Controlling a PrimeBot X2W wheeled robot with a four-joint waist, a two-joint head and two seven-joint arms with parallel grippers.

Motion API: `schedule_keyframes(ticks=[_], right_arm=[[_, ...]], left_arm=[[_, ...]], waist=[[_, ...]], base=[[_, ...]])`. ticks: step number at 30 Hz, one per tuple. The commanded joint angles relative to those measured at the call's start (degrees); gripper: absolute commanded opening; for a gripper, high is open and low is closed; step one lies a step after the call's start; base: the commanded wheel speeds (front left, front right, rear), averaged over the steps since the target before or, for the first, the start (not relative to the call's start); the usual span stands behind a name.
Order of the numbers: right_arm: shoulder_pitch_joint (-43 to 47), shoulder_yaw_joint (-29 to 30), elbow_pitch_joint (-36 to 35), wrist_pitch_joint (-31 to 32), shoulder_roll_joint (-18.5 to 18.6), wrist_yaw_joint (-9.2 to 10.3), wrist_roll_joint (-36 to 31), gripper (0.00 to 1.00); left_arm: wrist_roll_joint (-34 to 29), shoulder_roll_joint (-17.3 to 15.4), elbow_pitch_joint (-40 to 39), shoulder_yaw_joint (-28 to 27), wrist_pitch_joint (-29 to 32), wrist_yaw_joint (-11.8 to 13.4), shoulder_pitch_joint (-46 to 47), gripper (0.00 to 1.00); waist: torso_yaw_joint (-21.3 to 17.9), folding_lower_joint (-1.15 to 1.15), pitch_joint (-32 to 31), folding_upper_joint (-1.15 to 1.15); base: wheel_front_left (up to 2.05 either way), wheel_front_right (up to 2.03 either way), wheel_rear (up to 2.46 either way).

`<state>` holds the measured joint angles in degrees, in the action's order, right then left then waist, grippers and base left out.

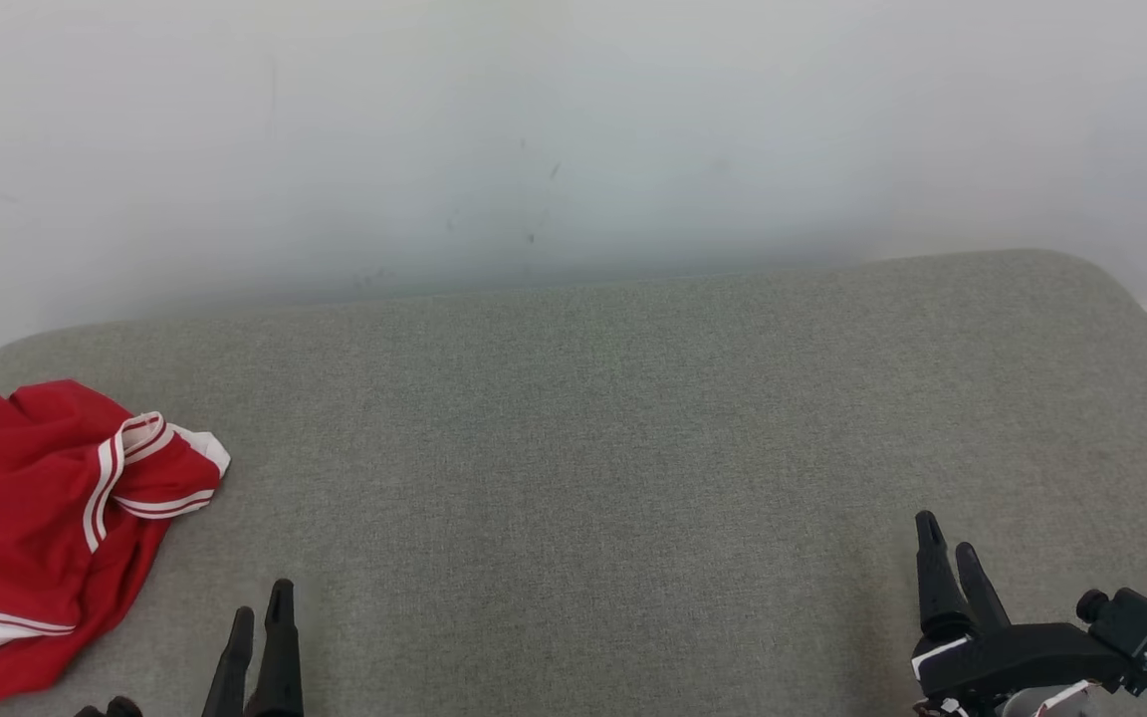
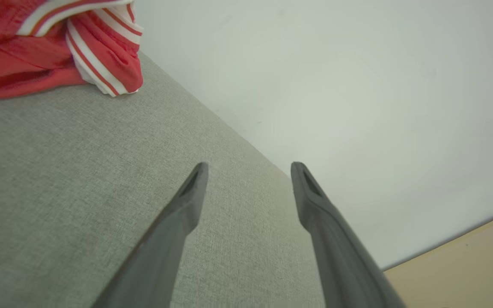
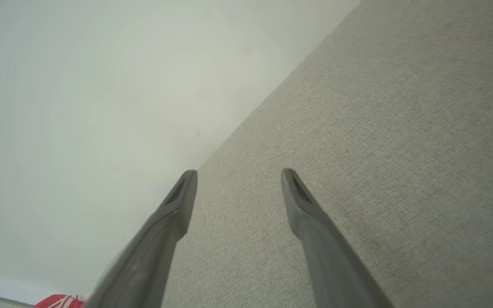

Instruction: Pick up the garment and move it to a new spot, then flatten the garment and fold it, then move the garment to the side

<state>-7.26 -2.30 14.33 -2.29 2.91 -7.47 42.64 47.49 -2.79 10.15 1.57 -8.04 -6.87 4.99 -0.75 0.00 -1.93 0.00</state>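
Note:
The garment is red with white stripes and lies crumpled at the left end of the grey fabric table. In the left wrist view the garment fills the upper left corner, apart from my fingers. My left gripper stands open near the front edge, just right of the garment, with nothing between its fingers. My right gripper is open over bare fabric at the lower right, far from the garment. A small red scrap of the garment peeks in at the bottom left of the right wrist view.
A pale wall rises straight behind the table's far edge. The table has rounded corners at the back left and back right. A strip of tan floor shows past the table in the left wrist view.

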Motion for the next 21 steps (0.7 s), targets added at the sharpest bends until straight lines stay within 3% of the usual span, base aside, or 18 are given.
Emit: schedule_keyframes(ticks=[1,21], right_arm=[[0.02,-1.05,-1.24,-0.80,0.65,-0.02,-2.17,1.00],[1.19,-8.05,-5.92,-4.82,2.35,-0.02,-14.47,1.00]], left_arm=[[-2.41,-0.06,-1.44,0.10,-0.53,0.31,-0.22,1.00],[-17.36,-0.08,-6.40,0.95,-2.77,1.59,-2.64,1.00]], waist=[[-0.02,0.00,-0.04,0.00],[-0.34,0.00,-0.63,0.00]], base=[[0.00,0.00,0.00],[0.00,0.00,0.00]])
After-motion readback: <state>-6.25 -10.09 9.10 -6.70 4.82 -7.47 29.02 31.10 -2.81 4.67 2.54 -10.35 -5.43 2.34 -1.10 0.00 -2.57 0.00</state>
